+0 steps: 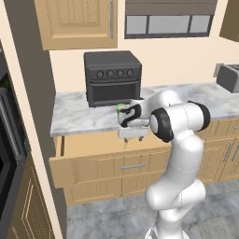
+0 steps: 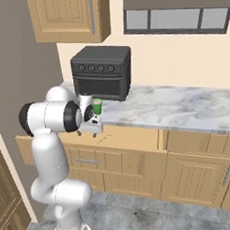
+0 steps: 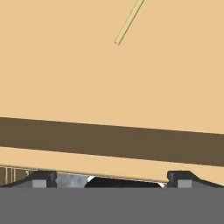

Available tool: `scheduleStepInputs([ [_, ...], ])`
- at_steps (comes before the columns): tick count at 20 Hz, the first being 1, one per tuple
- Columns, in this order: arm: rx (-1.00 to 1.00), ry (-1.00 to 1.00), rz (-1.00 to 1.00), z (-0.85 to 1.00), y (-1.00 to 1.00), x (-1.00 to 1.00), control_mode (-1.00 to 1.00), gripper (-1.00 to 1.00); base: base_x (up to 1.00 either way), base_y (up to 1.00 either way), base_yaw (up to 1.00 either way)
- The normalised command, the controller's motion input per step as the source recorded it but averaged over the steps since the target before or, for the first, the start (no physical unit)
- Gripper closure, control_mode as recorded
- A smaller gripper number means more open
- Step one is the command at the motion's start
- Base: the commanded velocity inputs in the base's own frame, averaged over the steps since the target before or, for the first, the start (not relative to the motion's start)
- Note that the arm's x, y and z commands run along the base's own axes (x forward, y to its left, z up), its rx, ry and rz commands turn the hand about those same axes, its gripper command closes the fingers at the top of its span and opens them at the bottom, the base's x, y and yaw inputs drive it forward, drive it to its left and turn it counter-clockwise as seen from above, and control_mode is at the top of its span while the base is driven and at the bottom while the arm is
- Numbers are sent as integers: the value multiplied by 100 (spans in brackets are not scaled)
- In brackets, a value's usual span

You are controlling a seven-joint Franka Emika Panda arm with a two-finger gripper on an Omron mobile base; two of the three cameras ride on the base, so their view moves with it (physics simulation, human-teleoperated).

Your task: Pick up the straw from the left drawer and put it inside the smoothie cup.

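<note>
One drawer: we see the left drawer (image 1: 102, 150) pulled open under the table (image 1: 74, 116), so its floor can be reached from above.
Cup: the smoothie cup (image 2: 97, 106) stands near the table's front edge, just before the toaster oven (image 1: 113, 77), close above the drawer for a short carry.
Claw: our claw (image 3: 111, 179) hangs over the drawer, tips spread, holding nothing.
Straw: the straw (image 3: 128, 22) lies flat on the drawer floor, ahead of the tips, untouched.

Pale yellow-green straw (image 3: 128, 22), light-wood drawer (image 3: 65, 78), bright green cup (image 2: 97, 107), black toaster oven (image 1: 112, 77).
</note>
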Motion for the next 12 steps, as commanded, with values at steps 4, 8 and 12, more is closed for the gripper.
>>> scheduleStepInputs([
  [4,0,0,0,-35,0,33,-100,-100,0,0,0],
  [8,0,0,0,-42,0,30,-100,-100,0,0,0],
  [12,0,0,0,-45,0,29,-100,-100,0,0,0],
])
